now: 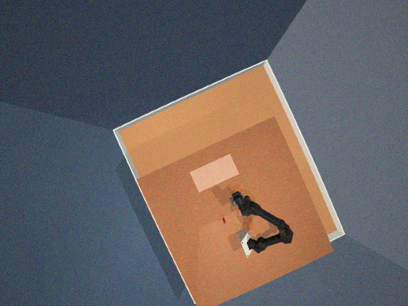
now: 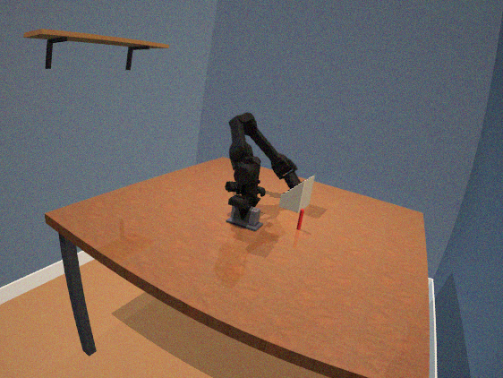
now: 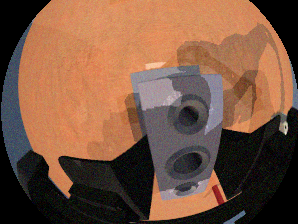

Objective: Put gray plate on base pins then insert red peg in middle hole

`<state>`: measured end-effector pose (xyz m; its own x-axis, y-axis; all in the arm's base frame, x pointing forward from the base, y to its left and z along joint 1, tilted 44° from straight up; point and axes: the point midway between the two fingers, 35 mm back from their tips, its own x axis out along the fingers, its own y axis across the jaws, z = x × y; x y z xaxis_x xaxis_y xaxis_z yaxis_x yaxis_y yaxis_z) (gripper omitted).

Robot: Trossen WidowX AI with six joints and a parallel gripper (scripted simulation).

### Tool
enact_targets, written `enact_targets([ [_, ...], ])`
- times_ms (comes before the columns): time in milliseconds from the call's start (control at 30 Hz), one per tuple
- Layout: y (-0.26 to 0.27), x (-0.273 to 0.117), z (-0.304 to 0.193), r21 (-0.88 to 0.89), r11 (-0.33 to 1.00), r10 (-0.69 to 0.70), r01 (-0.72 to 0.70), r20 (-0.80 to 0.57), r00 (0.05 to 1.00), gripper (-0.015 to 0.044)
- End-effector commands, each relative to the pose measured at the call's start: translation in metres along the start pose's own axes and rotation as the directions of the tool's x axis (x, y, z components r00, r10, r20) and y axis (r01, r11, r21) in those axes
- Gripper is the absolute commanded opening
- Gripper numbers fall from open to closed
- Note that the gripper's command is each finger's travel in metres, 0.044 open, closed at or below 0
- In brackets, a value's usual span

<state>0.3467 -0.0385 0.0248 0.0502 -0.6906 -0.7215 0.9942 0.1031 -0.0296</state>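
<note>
The gray plate (image 2: 255,215) (image 3: 155,130) is a thick block with a row of three round holes, seen large in the wrist view. My gripper (image 2: 243,212) (image 3: 175,132) is shut on it, one black finger on each side. The plate is low over the dark blue-gray base (image 2: 251,227) (image 3: 165,73), and the exterior view shows no clear gap between them. The fingers hide part of the contact, so I cannot tell whether the plate is fully seated. The pins are not plainly visible. The red peg (image 1: 223,220) (image 2: 300,220) (image 3: 218,194) stands upright on the table, apart from the base.
A tall pale panel (image 1: 245,246) (image 2: 290,200) stands by the arm's mount, behind the peg in the exterior view. A pale rectangle (image 1: 214,172) shows on the table (image 1: 170,210) (image 2: 349,278) beyond the gripper. A wooden shelf (image 2: 98,39) hangs on the wall.
</note>
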Motion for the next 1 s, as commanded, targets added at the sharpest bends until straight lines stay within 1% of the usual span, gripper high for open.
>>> enact_targets([
  [0, 0.000, -0.001, 0.000, 0.001, 1.000, 0.001, -0.001, 0.000, 1.000, 0.0000],
  [567, 0.000, -0.001, 0.000, 0.001, 1.000, 0.001, -0.001, 0.000, 1.000, 0.0440],
  [700, 0.000, -0.001, 0.000, 0.001, 1.000, 0.001, -0.001, 0.000, 1.000, 0.0440],
  [767, 0.002, -0.011, -0.001, 0.001, 1.000, 0.002, -0.002, -0.002, 1.000, 0.0440],
  [967, 0.002, -0.106, -0.002, -0.003, 1.000, 0.001, -0.001, -0.002, 1.000, 0.0440],
])
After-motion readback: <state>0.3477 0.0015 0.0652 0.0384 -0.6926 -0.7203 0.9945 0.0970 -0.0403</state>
